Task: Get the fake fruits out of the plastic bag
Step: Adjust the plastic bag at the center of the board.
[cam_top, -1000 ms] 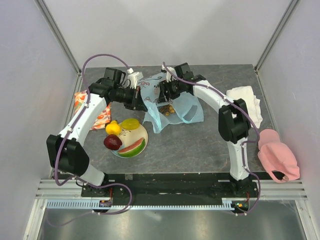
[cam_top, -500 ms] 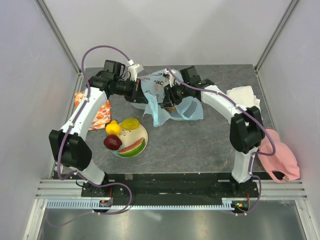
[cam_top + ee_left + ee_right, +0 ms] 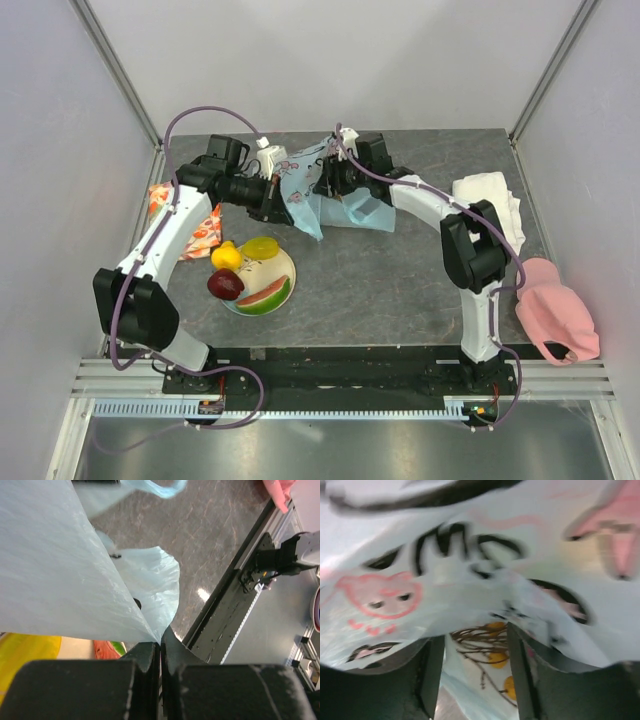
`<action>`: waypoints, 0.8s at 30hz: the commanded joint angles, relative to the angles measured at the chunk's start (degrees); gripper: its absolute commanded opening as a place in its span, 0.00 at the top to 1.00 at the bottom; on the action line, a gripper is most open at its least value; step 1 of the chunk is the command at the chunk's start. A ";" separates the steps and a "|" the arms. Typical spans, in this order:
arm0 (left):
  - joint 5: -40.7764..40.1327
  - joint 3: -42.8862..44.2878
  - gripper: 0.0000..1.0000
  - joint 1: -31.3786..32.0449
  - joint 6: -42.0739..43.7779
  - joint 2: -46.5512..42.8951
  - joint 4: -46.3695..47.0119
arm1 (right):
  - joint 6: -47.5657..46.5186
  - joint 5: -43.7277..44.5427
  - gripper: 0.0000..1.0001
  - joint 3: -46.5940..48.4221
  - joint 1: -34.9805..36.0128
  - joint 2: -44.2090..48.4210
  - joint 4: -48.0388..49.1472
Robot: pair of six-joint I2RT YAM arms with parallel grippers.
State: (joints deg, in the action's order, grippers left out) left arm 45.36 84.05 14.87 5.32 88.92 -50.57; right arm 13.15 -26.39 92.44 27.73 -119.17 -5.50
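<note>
Plate (image 3: 287, 262) near the left arm's base, taken as the reference point.

- On the plate: lemon (image 3: 226, 256), a round yellow fruit (image 3: 262, 247), dark red apple (image 3: 225, 284), watermelon slice (image 3: 266, 295). All four lie clear of the bag.
- Plastic bag (image 3: 352, 207) is beyond the plate, toward the back wall and a little right. It is light blue and crinkled, raised at its plate-side end and where it drapes over the right gripper.
- Left gripper (image 3: 160, 641) is just beyond the plate, fingers pressed together on a pinched edge of the bag's film. The sheet hangs from the jaws.
- Right gripper (image 3: 475, 640) is beyond the plate on the bag's far side, fingers spread, with printed film draped over them (wrist view blurred).
- Something with brown stems and round yellow-orange spots shows in the gap between those fingers, inside the bag.
- Orange-red patterned cloth (image 3: 205, 228) lies just left of the plate.
- White towel (image 3: 490, 200) is well right of the plate, beyond the bag.
</note>
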 commanded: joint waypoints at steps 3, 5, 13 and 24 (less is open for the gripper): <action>1.30 -2.49 0.98 -0.11 4.08 -3.41 -0.94 | -2.77 21.97 0.36 -4.19 -2.49 6.57 5.67; 1.31 -2.66 0.98 0.07 4.17 -3.67 -1.11 | -3.04 26.03 0.35 -8.58 -3.81 9.30 2.78; 4.20 -3.10 0.98 4.89 7.24 -5.51 -4.18 | -5.49 29.65 0.34 -29.39 -15.06 35.73 -5.48; 6.50 0.06 0.98 9.47 9.53 -8.51 -7.43 | -10.33 0.98 0.27 -35.23 -10.51 49.49 -9.09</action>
State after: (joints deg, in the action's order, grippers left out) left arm 50.22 82.08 24.80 11.46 80.79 -56.49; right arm 5.91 -15.53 58.15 13.91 -64.73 -13.98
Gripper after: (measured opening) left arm 0.025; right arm 0.704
